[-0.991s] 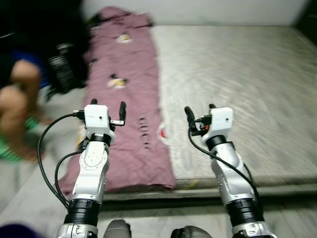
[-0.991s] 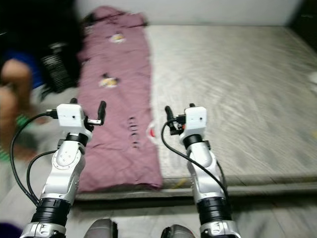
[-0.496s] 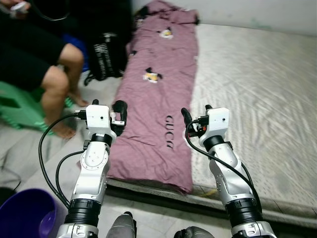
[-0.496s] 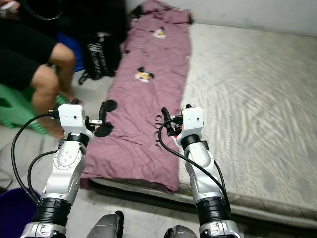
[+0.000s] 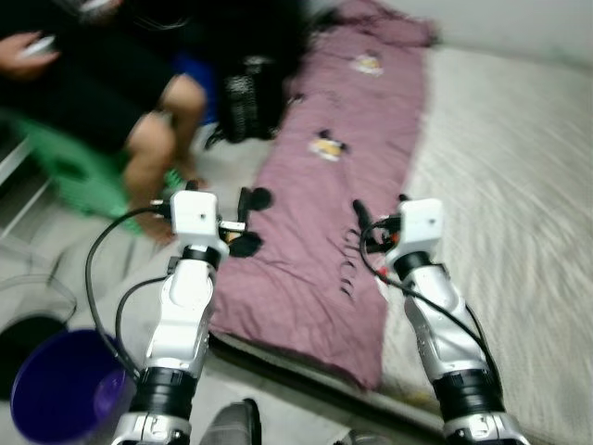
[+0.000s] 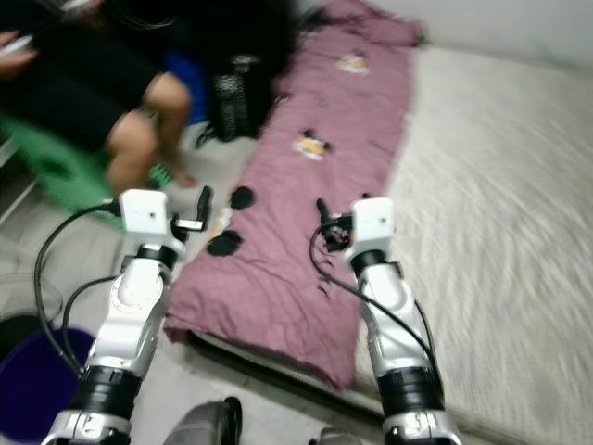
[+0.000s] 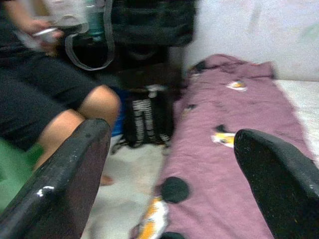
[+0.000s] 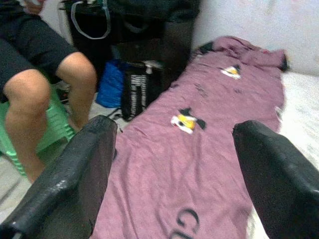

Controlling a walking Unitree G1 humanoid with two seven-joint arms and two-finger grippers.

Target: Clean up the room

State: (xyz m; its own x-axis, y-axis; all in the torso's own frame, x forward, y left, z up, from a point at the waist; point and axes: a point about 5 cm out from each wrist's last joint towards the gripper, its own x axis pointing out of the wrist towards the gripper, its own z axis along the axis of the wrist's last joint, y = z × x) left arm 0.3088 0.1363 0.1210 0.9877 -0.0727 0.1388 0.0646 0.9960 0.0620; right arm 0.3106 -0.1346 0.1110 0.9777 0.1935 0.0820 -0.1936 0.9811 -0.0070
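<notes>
**Robot faces the bed, both hands empty, sheet in its sights**

The maroon sheet [image 5: 352, 185] lies in a long strip down the left side of the mattress [image 5: 519, 185], its near end draped over the mattress edge in front of the robot. Two dark round ears of a printed cartoon show on the sheet's left border, near the floor. The orange and white [image 7: 152, 224] just beside them at the cloth's edge is part of the same print.

By the look of it, the sheet is thin, soft cloth: light, limp, sure to sag and bunch when lifted. It is nothing fragile, but it may slide through a loose pinch. The best hold looks like the near hem or a corner at the mattress edge, where a fold can be pinched between the fingers.

The left gripper [image 7: 174, 174] is raised above the sheet's left border, fingers wide apart, holding nothing and touching nothing. The right gripper [image 8: 174, 169] hangs over the middle of the sheet, fingers just as wide, also empty and clear of the cloth.

A person [image 5: 111, 83] sits on a green stool [image 5: 79, 171] to the left, with a black bag [image 5: 246, 107] beside the bed. A purple bucket [image 5: 60, 389] stands on the floor by the robot's left side.
</notes>
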